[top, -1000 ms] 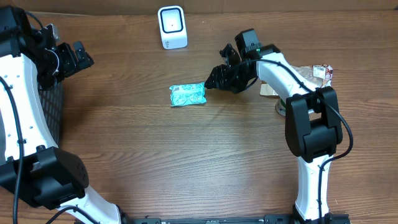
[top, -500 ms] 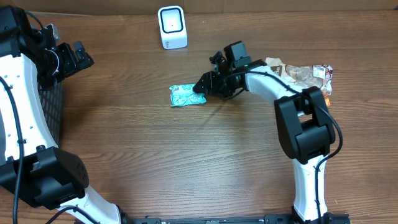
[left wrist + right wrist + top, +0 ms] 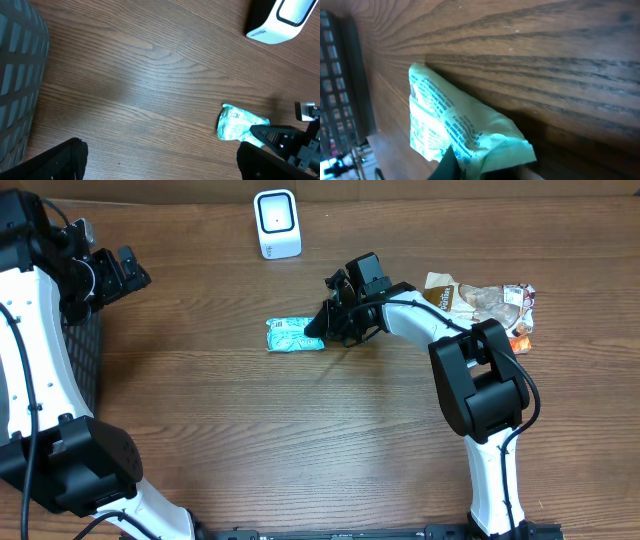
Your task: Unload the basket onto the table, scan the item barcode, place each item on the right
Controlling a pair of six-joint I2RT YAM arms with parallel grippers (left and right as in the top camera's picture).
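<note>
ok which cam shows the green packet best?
Right wrist: the green packet is large in frame, with its print and crumpled corner clear, pinched at the bottom edge by the right gripper. Overhead shows it small, lying on the table. Left wrist catches it low right, its right end behind the gripper.

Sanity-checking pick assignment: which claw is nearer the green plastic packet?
Right. The right claw is shut on one end of the green plastic packet; the left claw hangs open well away from it, beside the dark mesh basket.
</note>
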